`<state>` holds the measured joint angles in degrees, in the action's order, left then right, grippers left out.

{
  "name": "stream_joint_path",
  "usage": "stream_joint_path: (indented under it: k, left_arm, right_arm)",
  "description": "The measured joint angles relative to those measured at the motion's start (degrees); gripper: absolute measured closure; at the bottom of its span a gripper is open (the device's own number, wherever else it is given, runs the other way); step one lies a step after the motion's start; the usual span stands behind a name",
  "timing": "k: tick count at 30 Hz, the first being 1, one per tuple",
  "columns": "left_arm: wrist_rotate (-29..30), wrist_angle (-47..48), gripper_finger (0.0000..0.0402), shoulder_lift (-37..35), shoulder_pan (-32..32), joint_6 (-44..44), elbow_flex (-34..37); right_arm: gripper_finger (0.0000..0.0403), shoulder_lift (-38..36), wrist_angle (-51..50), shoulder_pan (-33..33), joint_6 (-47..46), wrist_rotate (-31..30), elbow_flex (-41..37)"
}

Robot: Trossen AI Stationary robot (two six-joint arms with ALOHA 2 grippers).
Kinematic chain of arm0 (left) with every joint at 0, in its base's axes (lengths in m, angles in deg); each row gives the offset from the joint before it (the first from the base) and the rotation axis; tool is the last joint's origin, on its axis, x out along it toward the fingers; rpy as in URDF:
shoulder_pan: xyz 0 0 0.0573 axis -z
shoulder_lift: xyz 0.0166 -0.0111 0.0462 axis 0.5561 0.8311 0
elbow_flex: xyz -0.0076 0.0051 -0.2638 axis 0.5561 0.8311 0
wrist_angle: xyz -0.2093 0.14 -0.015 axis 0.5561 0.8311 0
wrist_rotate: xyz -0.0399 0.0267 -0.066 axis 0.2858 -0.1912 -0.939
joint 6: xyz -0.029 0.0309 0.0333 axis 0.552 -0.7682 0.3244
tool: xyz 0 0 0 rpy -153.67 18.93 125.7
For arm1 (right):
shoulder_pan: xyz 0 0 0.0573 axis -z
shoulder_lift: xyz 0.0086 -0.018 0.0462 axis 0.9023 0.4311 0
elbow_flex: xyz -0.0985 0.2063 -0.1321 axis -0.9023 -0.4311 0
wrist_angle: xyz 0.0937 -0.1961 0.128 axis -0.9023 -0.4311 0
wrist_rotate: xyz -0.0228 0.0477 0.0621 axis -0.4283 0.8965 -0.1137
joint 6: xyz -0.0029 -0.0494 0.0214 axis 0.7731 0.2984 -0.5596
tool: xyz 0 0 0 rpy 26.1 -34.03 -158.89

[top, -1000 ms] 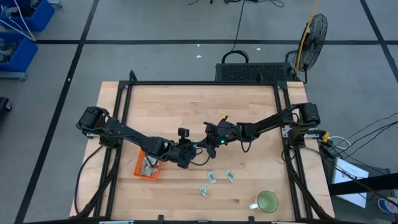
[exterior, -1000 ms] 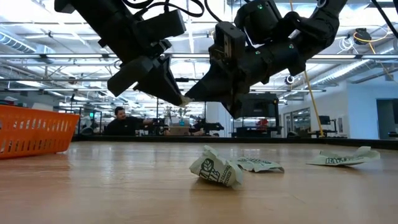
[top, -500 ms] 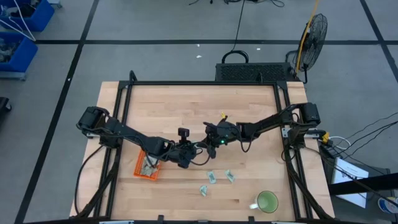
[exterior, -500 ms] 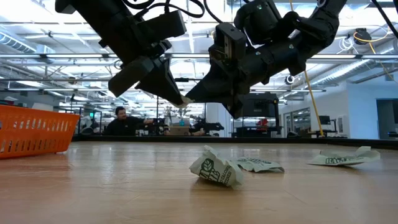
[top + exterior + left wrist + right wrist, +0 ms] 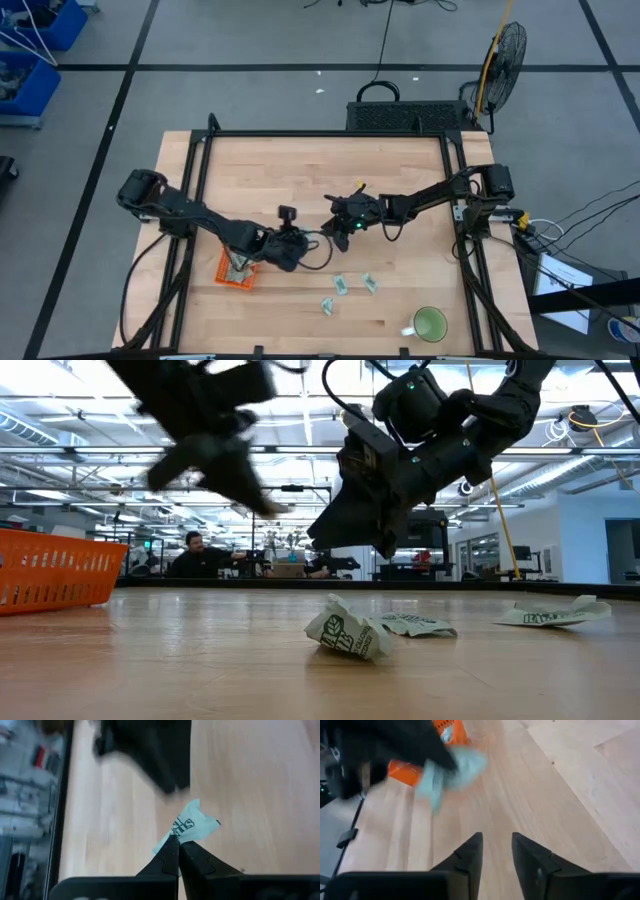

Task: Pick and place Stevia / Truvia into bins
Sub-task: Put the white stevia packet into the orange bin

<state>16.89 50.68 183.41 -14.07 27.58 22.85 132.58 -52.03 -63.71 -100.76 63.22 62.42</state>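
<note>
My left gripper (image 5: pixel 178 840) is shut on one pale green and white Stevia packet (image 5: pixel 192 822) and hangs above the table's middle (image 5: pixel 303 243), blurred in the low view (image 5: pixel 255 500). My right gripper (image 5: pixel 497 837) is open just to its right (image 5: pixel 333 230), above the table (image 5: pixel 320 532), touching nothing. The orange tray (image 5: pixel 237 270) stands on the table left of both grippers and holds several packets. It also shows in the low view (image 5: pixel 55 565) and, blurred, in the right wrist view (image 5: pixel 407 770). Three crumpled packets lie on the wood (image 5: pixel 341 285), (image 5: pixel 369 283), (image 5: pixel 327 305). My left gripper pinches the packet by one end (image 5: pixel 176 835) between its two fingertips. The fingers slant down from the table's left. The rest of the packet sticks out past the tips, crumpled and lifted clear of the table.
A round green mug (image 5: pixel 430 323) stands near the table's near right corner. The loose packets lie between it and the tray, near the front edge (image 5: pixel 345 632), (image 5: pixel 415 625), (image 5: pixel 550 613). Bare wood lies across the far half of the table. A person sits in the room beyond (image 5: pixel 190 555).
My left gripper has drawn away from the right gripper toward the table's left, quickly, carrying the packet with it. A second ago both grippers' tips met at that packet. The right gripper has stayed nearly where it was.
</note>
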Motion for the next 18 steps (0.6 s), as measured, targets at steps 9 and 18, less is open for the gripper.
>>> stream_joint_path:
  k: [9, 18]
  left_arm:
    - [-19.85, 36.75, 0.0393, -11.63, 3.25, 39.75, -3.95]
    - [-34.3, 52.7, 0.0378, -11.86, 11.71, 66.05, -0.46]
  right_arm:
    - [0.0289, 0.0, -2.66, 0.02, 1.42, 0.02, 0.0]
    - [0.0289, 0.0, -3.69, 0.02, 2.68, 0.04, 0.0]
